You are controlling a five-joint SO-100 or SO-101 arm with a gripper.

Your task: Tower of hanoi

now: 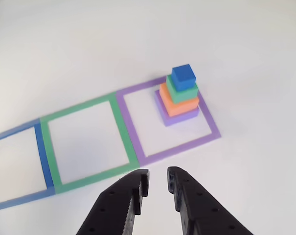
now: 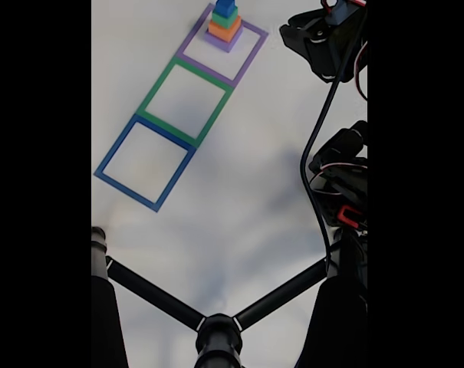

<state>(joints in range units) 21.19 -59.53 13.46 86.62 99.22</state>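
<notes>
1. looking at the feed from my end, the tower of hanoi [image 1: 179, 97] is fully stacked: purple block [image 1: 179, 116] at the bottom, then orange block [image 1: 179, 102], green block [image 1: 182, 90], and the little blue cube [image 1: 183, 77] on top.
2. the whole stack sits inside the purple frame [image 1: 133, 128], tucked toward its far right corner in the other view. the green frame [image 1: 119, 128] next to it and the blue frame [image 1: 44, 161] past that both have nothing inside.
3. my hand [image 1: 158, 190] hangs over the bare white worktop [image 1: 255, 176] just in front of the purple frame, well short of the stack. it's holding nothing, with only a narrow gap between the fingertips.
4. in the fixed view the arm [image 2: 340, 165] is off on the right side and the stack [image 2: 225, 24] is way up at the top.
5. so i'd say we're at the very start, no block moved yet.
6. next move as i see it: open the hand wider, reach forward and up over the stack, and come down around the blue cube only. it's small and sits tight on the green one, so i'd want to pinch it clean without nudging the rest.
</notes>
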